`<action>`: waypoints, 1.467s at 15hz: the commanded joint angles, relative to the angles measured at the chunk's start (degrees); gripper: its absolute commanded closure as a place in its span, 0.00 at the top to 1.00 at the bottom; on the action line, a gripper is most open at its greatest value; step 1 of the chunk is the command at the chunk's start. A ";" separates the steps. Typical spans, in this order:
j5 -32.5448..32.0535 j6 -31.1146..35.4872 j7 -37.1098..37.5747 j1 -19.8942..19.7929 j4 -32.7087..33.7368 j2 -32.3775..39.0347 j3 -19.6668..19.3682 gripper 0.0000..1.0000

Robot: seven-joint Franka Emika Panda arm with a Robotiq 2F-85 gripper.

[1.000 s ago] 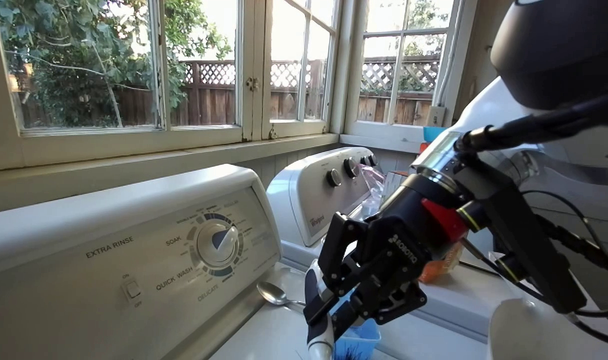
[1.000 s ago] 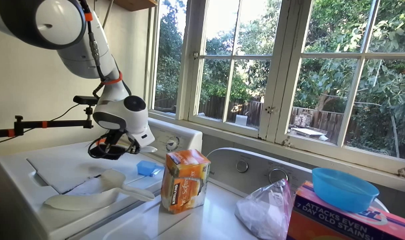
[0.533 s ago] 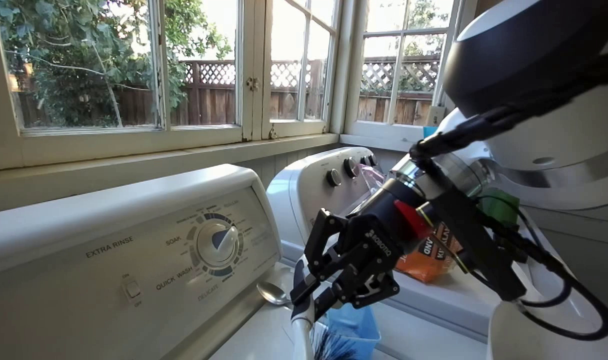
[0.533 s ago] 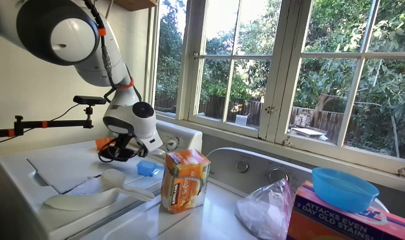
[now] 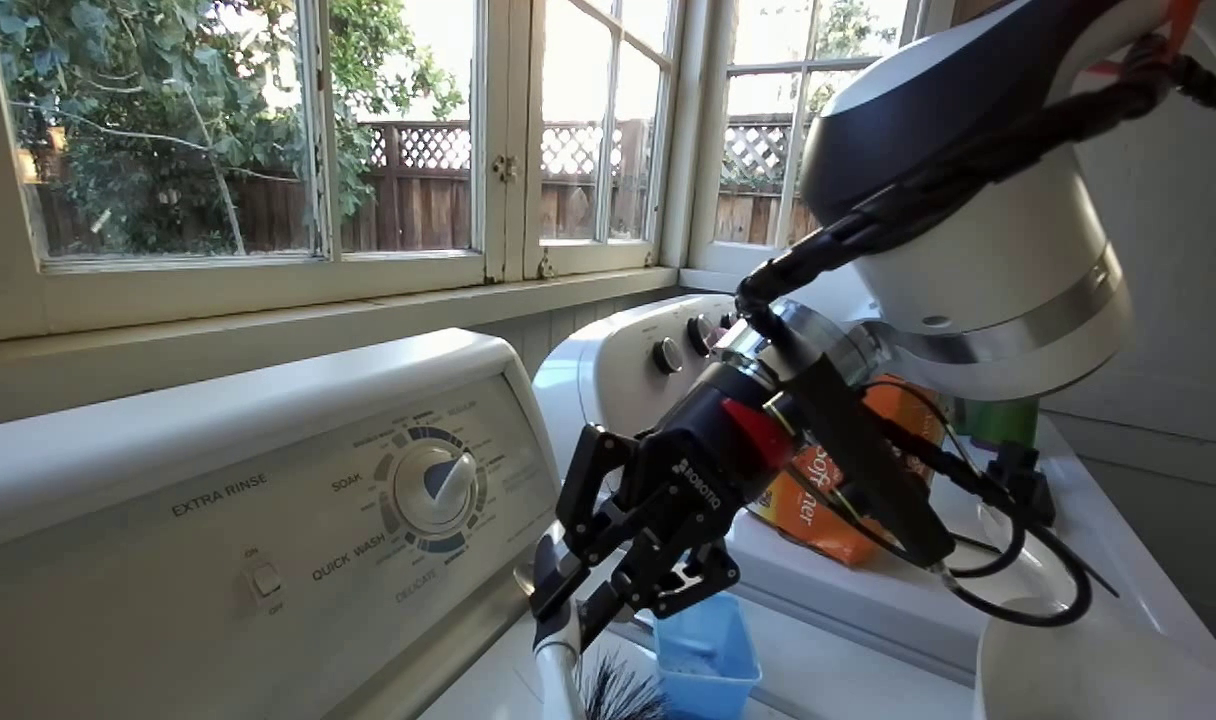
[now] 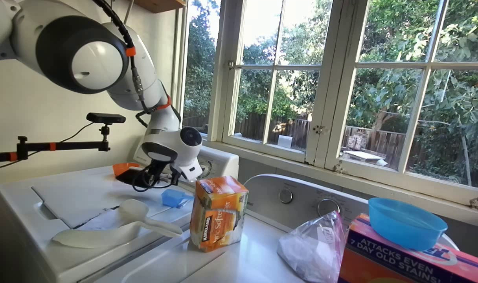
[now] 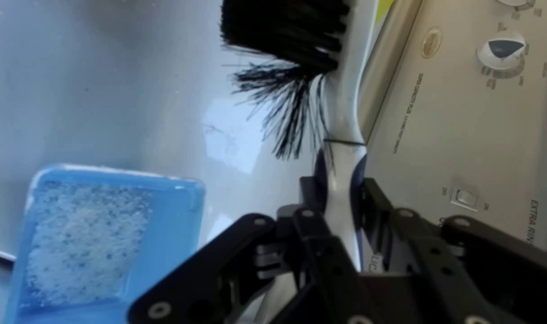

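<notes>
My gripper [image 7: 341, 193] is shut on the handle of a white and dark-blue brush [image 7: 343, 103], one finger on each side of the grip. Its black bristles [image 7: 282, 27] point toward the left of the wrist view, some splayed. In an exterior view the brush [image 5: 560, 680] hangs down from the gripper [image 5: 568, 605], its lower end cut off by the frame. Beside it, on the washer lid, stands a blue container [image 7: 172, 234] with white speckled powder inside; the brush is apart from it. A spoon [image 5: 524, 577] is mostly hidden behind the fingers.
The washer's control panel [image 5: 298, 520] rises close beside the gripper. White scoops [image 6: 101, 236] and an orange container [image 6: 123, 169] rest on the washer. On the neighbouring machine stand a fabric softener box [image 6: 219, 216], a plastic bag [image 6: 311, 249] and a detergent box [image 6: 380, 251] bearing a blue bowl [image 6: 406, 224].
Gripper and brush have moved leftward in an exterior view, nearer the control panel, while the arm shifts right in the opposite view. More of the blue container shows; the spoon is more covered. The grip is unchanged.
</notes>
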 commanded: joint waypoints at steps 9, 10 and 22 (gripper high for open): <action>-5.93 -5.23 9.10 10.21 8.15 2.34 -8.15 0.97; -6.36 -5.18 9.57 10.57 7.48 1.69 -8.40 1.00; -36.81 -18.14 39.00 20.95 -16.92 -27.23 -13.67 1.00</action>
